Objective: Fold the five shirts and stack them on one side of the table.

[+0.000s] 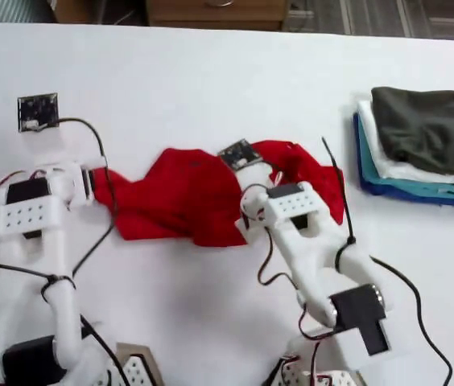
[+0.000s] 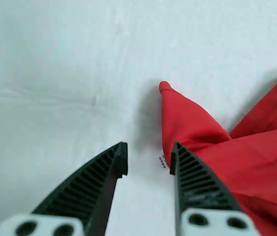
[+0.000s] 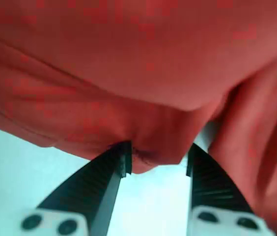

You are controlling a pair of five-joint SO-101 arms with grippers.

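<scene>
Two open-jawed grippers, the left tool (image 2: 148, 157) beside a sleeve tip and the right tool (image 3: 158, 160) straddling a hem, flank the crumpled red shirt (image 1: 183, 197) mid-table (image 1: 211, 80), apparently poised to spread it for folding, well apart from the stack of folded shirts (image 1: 420, 145).

One loose red cloth shirt (image 1: 179, 197), four folded cloth shirts (image 1: 428, 129), two white plastic arms (image 1: 34, 265), one white table (image 1: 211, 72).
</scene>
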